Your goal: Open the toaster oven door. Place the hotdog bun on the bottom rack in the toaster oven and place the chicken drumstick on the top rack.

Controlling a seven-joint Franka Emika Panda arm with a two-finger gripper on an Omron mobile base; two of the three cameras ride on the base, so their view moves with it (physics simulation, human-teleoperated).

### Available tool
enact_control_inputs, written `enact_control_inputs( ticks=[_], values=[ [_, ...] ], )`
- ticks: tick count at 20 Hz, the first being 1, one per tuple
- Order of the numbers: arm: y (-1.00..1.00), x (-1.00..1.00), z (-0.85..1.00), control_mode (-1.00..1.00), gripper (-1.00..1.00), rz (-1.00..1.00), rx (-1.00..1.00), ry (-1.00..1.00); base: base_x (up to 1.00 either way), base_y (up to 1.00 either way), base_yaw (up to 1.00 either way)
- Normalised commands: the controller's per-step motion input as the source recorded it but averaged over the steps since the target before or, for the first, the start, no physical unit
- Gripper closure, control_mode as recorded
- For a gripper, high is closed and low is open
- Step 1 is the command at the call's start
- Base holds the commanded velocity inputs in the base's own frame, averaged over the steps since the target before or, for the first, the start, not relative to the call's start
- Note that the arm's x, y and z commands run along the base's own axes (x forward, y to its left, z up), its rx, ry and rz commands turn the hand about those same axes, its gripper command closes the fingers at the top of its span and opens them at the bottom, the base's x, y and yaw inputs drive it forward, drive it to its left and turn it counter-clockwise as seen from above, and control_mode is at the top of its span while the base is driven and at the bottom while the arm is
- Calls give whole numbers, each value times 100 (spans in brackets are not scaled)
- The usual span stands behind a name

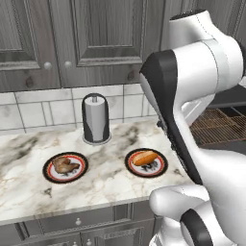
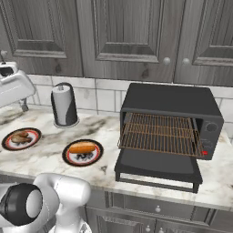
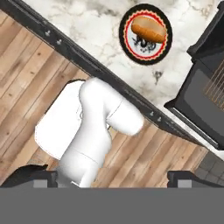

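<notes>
Two plates (image 2: pixel 98 152), paper towel holder (image 2: pixel 64 105) behind

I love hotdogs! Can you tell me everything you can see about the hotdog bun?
The hotdog bun is a small, long, smooth bun with rounded ends, orange-tan with a lighter, shinier top. It looks soft and baked. It lies flat on a round plate with a red and black rim, covering part of a dark pattern on the plate. The plate sits on the marble counter, to the left of the toaster oven. Nothing else touches the bun.
</notes>
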Motion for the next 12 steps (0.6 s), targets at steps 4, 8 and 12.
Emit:
enact_control_inputs(
  ticks=[4,8,12],
  values=[
    [100,24,-56,-100,-100,48,-2,5,0,0,0],
    [100,47,-69,-100,-100,42,0,8,0,0,0],
    [100,92,-67,-100,-100,31,0,13,0,0,0]
  ],
)
